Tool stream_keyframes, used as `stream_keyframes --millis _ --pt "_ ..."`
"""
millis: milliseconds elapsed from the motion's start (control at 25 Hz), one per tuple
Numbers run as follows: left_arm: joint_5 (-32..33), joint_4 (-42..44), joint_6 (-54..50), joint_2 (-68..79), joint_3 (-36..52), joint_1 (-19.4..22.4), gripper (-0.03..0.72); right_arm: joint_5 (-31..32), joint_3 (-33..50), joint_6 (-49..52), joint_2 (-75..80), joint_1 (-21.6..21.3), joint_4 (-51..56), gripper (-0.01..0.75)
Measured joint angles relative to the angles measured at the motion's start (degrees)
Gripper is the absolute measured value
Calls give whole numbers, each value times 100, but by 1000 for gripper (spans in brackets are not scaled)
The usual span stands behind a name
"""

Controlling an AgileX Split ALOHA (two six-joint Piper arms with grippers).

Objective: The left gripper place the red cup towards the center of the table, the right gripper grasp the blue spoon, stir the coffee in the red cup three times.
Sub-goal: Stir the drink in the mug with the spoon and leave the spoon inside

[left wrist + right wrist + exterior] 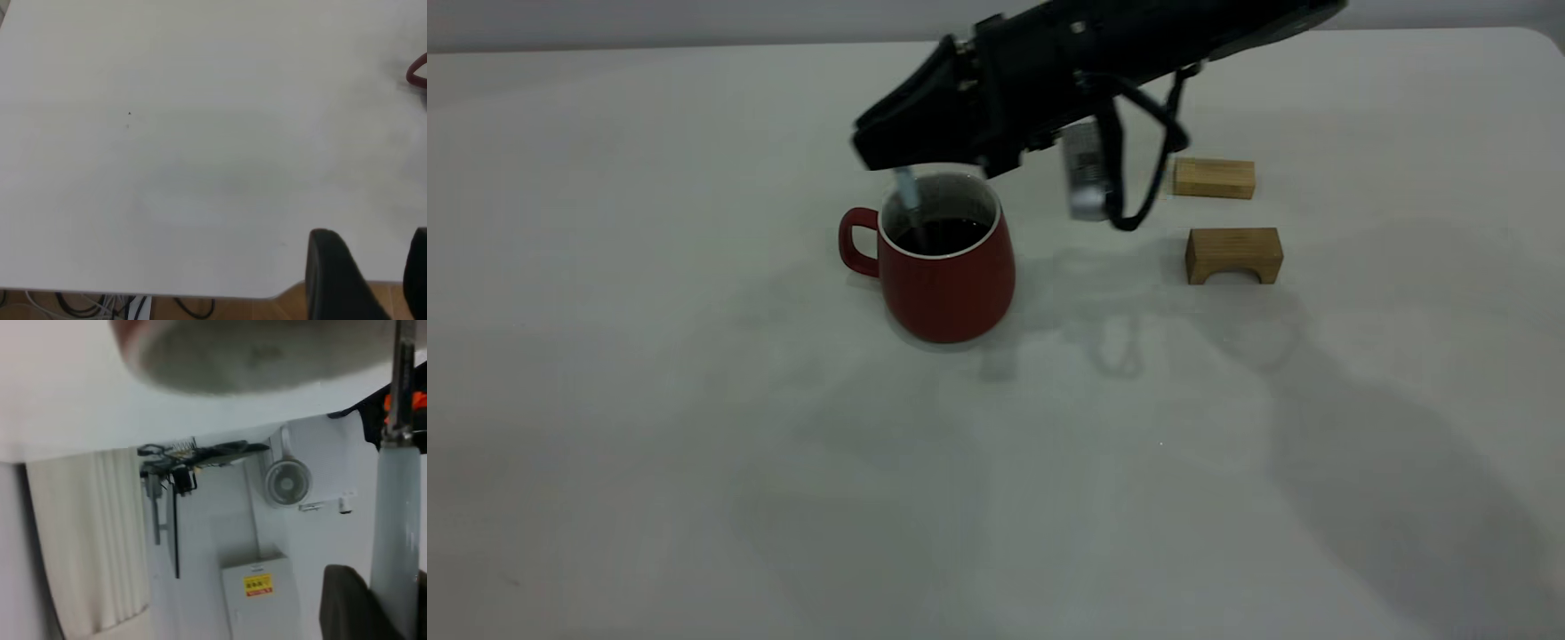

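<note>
The right gripper reached down at a slant from the upper right, its black fingers clamped on the pale blue handle of the blue spoon, whose grey metal stem dipped into the dark coffee. The red cup, rounded, glossy and white inside, stood near the middle of the off-white table with its loop handle pointing left, and two tan wooden blocks lay well apart to its right. The left gripper hovered over a bare table corner, fingers parted around nothing.
</note>
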Motion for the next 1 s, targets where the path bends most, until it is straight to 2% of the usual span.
stream_keyframes --millis 120,320,880,1000 --pt "0 0 0 0 0 0 334 -114 -5 -499 0 4 94 133" --pt "0 0 0 0 0 0 334 -137 -5 -1296 0 -288 -54 133" --pt "0 0 0 0 0 0 334 67 -5 -1496 48 -324 -323 135" --pt "0 0 0 0 0 0 334 108 -5 -1975 50 -324 -335 186"
